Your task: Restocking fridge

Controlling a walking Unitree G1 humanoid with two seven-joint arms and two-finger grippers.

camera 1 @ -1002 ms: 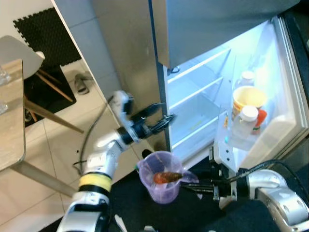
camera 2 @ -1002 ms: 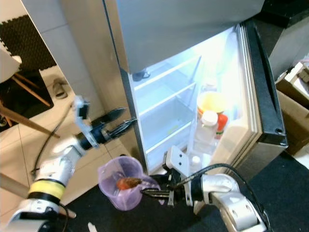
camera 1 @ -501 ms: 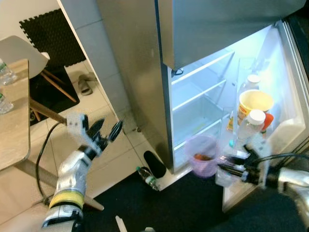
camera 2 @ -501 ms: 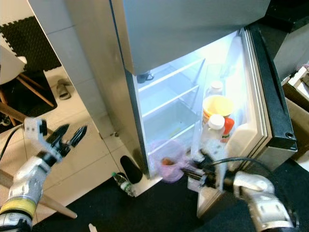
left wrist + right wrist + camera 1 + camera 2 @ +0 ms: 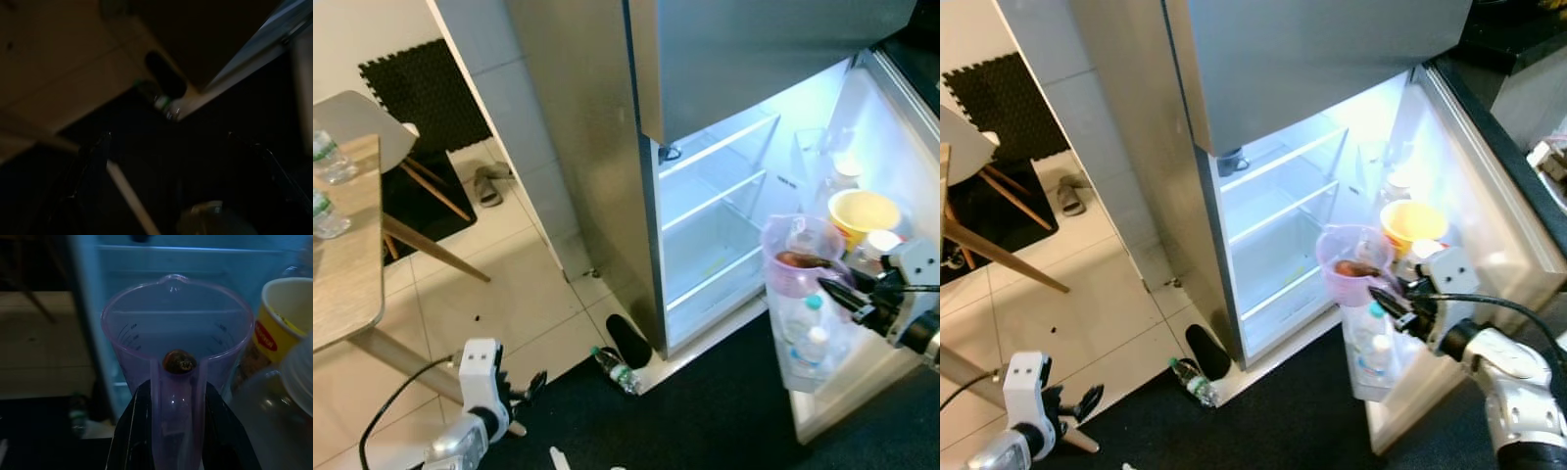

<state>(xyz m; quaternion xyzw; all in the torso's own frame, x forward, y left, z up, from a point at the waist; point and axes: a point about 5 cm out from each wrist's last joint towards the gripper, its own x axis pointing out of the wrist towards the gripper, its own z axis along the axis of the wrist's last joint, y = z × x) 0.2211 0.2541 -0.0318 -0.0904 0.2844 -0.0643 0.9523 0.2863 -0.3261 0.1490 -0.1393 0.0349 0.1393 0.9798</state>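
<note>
A clear purple measuring jug (image 5: 791, 262) with a brown lump inside hangs in front of the open fridge door's shelf. My right gripper (image 5: 829, 288) is shut on the jug's handle (image 5: 175, 431), one black finger (image 5: 132, 431) on either side. The jug is upright beside the yellow cup (image 5: 864, 211) and plastic bottles (image 5: 809, 333) in the door. The lit fridge compartment (image 5: 710, 225) shows bare shelves. My left gripper (image 5: 1090, 398) hangs low near the floor at the left, fingers apart and holding nothing.
A water bottle (image 5: 615, 370) lies on the floor by the fridge's bottom corner, beside a dark slipper-like thing (image 5: 628, 339). A wooden table (image 5: 342, 264) with bottles and a chair (image 5: 372, 113) stand at the left. A black mat (image 5: 705, 421) covers the floor before the fridge.
My right gripper has carried the jug up and to the right, from low before the fridge to the door shelf. The left arm has dropped from the fridge's edge to near the floor.
</note>
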